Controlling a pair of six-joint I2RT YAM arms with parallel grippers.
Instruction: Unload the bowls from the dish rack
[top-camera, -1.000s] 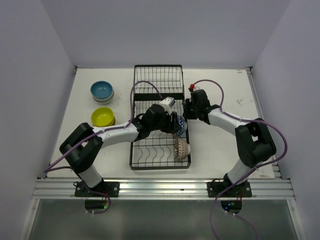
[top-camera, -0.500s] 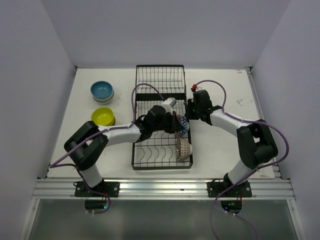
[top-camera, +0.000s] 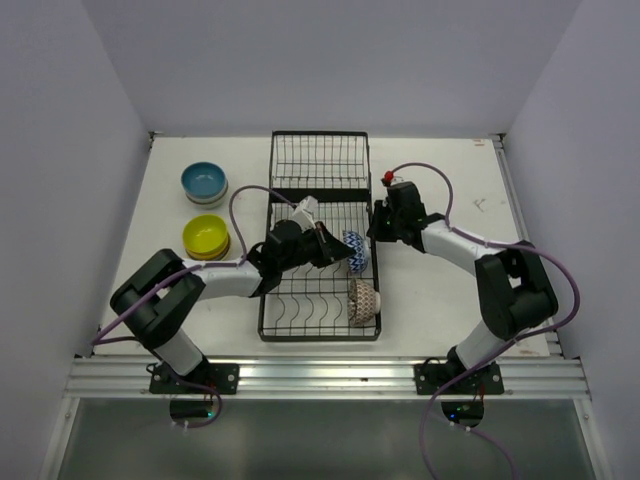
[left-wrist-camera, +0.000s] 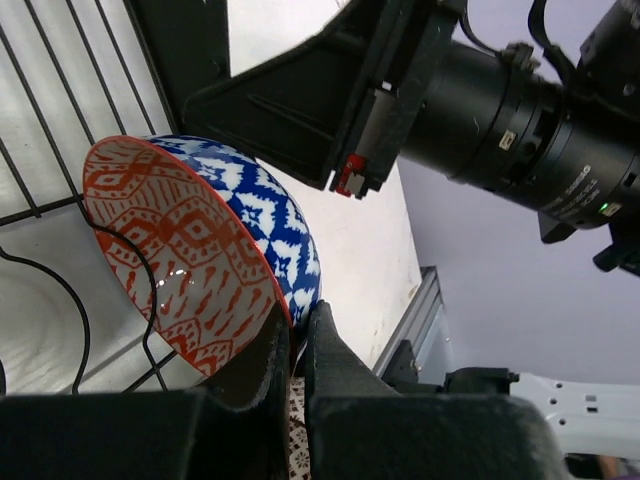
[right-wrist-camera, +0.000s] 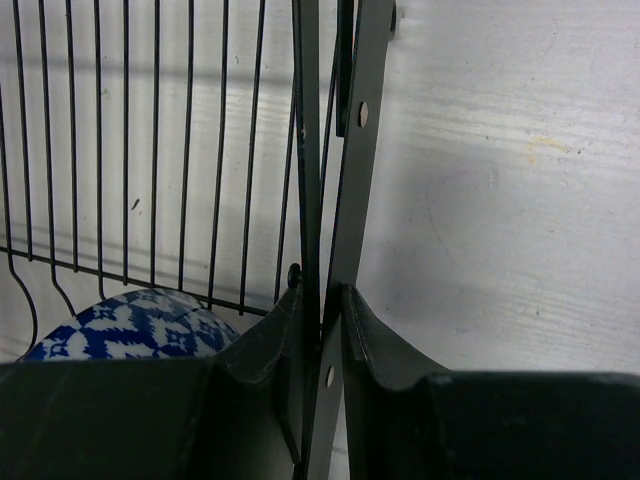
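My left gripper (left-wrist-camera: 297, 332) is clamped on the rim of the small round blue-and-white zigzag bowl (left-wrist-camera: 268, 220), one finger against its red-patterned inside and the other on the outside. The bowl stands tilted on edge among the curved wires of the long black wire dish rack (top-camera: 318, 160), right at the fingertips. My right gripper (right-wrist-camera: 325, 312) is pinched shut on the rack's right side rail, with that bowl just to its left. Beside the left gripper, toward the arm bases, a brown zigzag bowl (top-camera: 365, 299) leans in the rack. Well to the left of the left gripper, on the white table (top-camera: 450, 290), sit a blue bowl (top-camera: 204, 180) and a yellow-green bowl (top-camera: 205, 234)
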